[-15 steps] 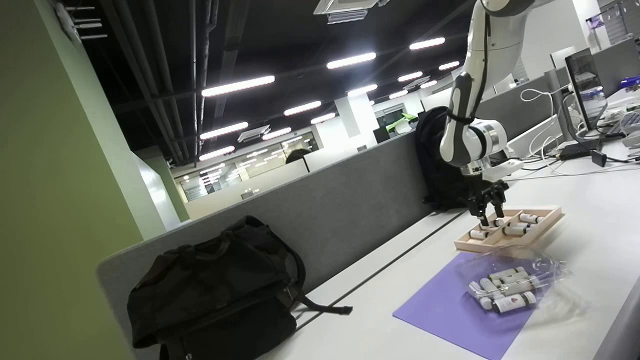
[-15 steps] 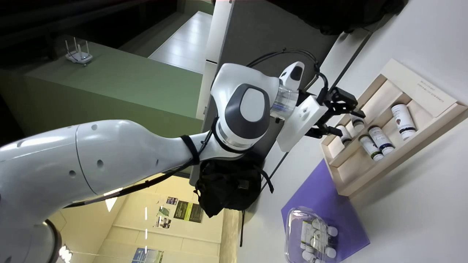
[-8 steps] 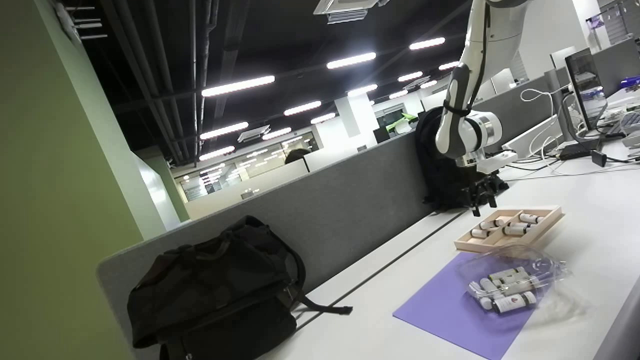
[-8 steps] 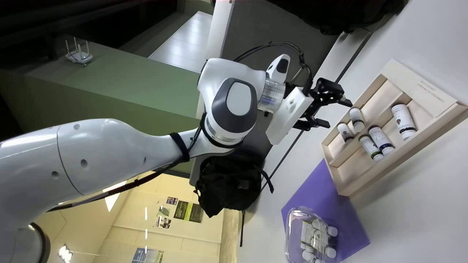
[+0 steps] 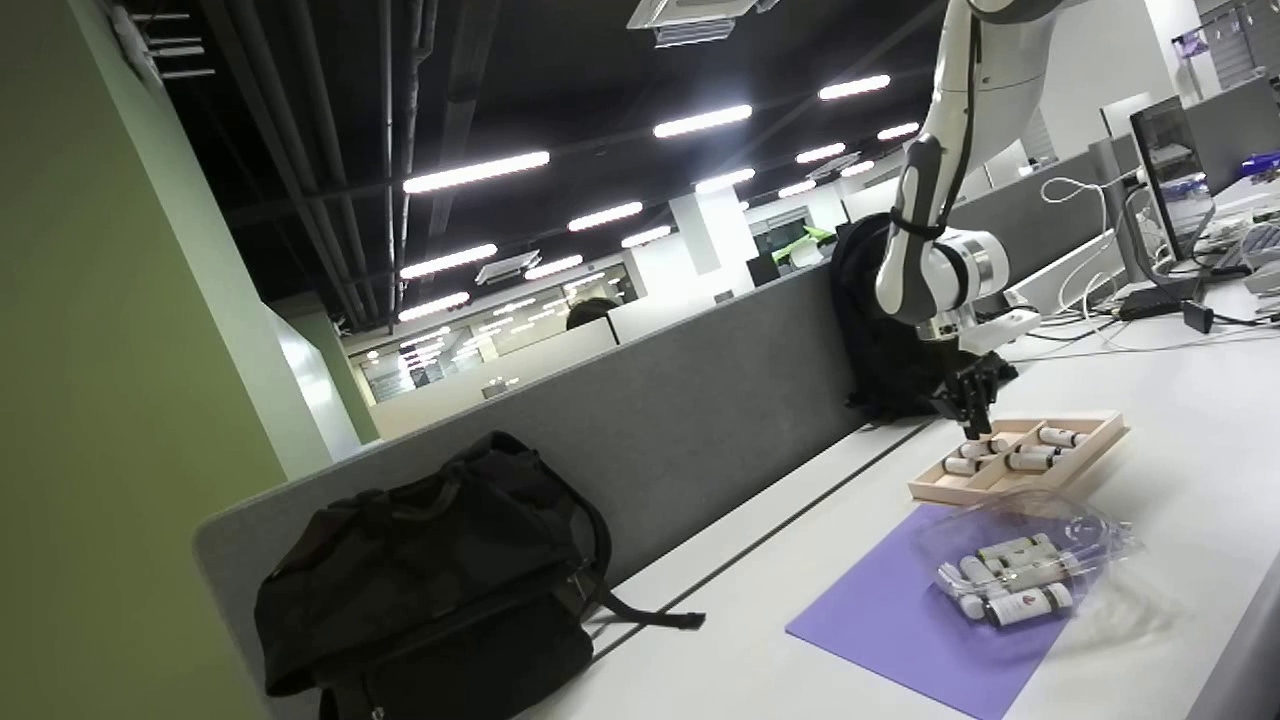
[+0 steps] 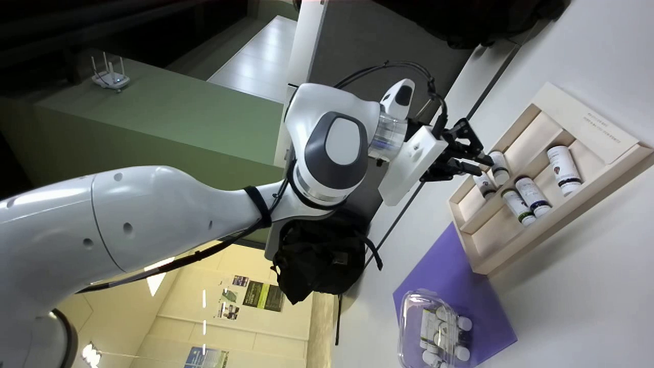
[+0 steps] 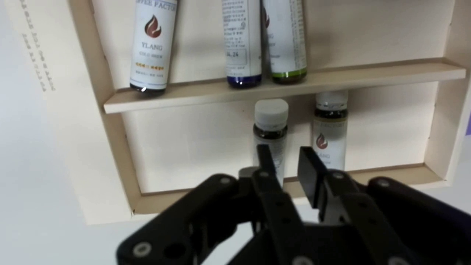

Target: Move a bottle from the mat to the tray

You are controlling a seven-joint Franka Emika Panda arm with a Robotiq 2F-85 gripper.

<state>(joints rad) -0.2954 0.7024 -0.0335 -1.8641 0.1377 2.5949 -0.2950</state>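
The light-wood tray (image 5: 945,494) lies on the table and also shows in the other views (image 6: 567,208) (image 7: 198,147). Two bottles (image 7: 271,114) (image 7: 331,140) lie in one compartment; three more (image 7: 151,48) lie past the divider. My gripper (image 7: 284,149) hovers above the first compartment, its fingers partly apart with nothing between them. It also shows in both exterior views (image 5: 976,432) (image 6: 485,166). The purple mat (image 5: 880,620) (image 6: 444,255) is beside the tray. Several white-labelled bottles (image 5: 1030,605) (image 6: 462,352) sit there in a clear plastic container (image 5: 1090,530).
A grey partition (image 5: 700,400) runs along the table's back edge. A black backpack (image 5: 430,580) leans against it, and another black bag (image 5: 870,330) stands behind the arm. A monitor (image 5: 1170,180) and loose white cables (image 5: 1100,220) are past the tray.
My gripper first rises off the tray with its fingers wide apart, leaving the bottles lying there. It then moves back slightly towards the tray, and its fingers come closer together.
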